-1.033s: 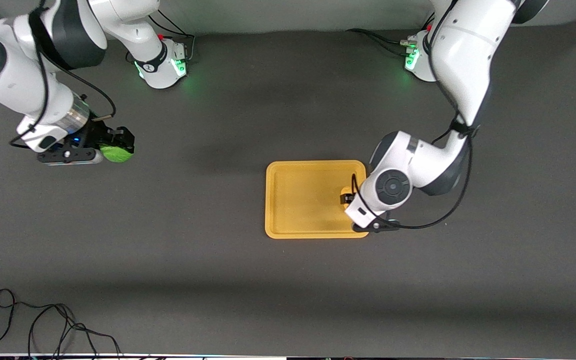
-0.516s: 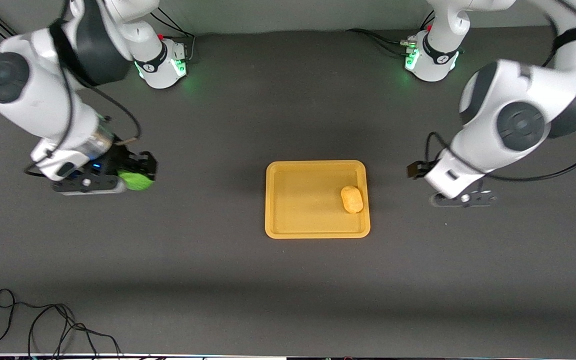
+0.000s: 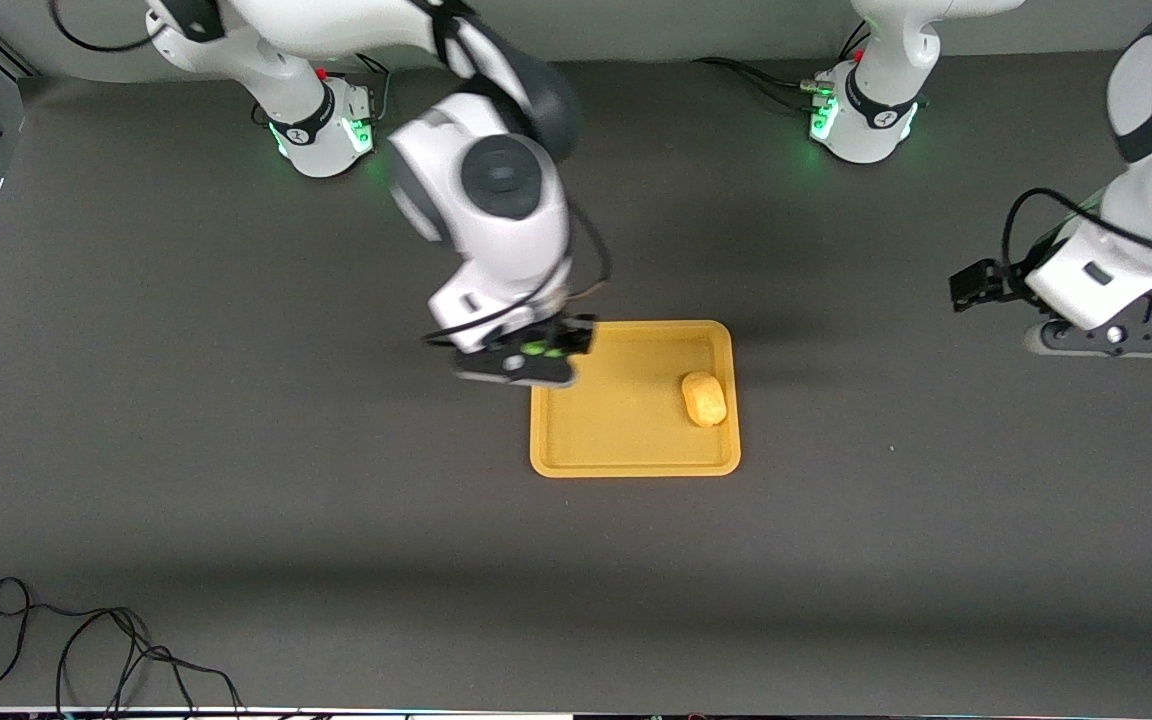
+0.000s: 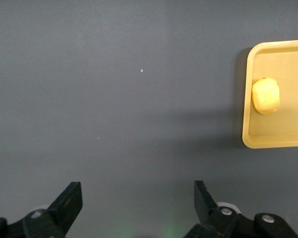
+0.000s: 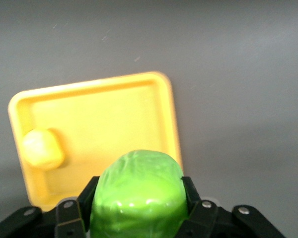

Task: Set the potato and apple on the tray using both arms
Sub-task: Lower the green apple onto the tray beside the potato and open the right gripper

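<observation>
Gripping the apple (image 5: 138,191) tight between its fingers, the right gripper (image 3: 526,357) hangs over the corner of the tray (image 3: 626,455) that lies toward the right arm's end of the table and farther from the front camera; only slivers of green show there in the front view. The potato (image 3: 704,398) lies in the tray, right against the rim toward the left arm's end. The left gripper (image 4: 136,208) hangs over bare table well clear of the tray at the left arm's end, fingers spread wide, nothing in them.
</observation>
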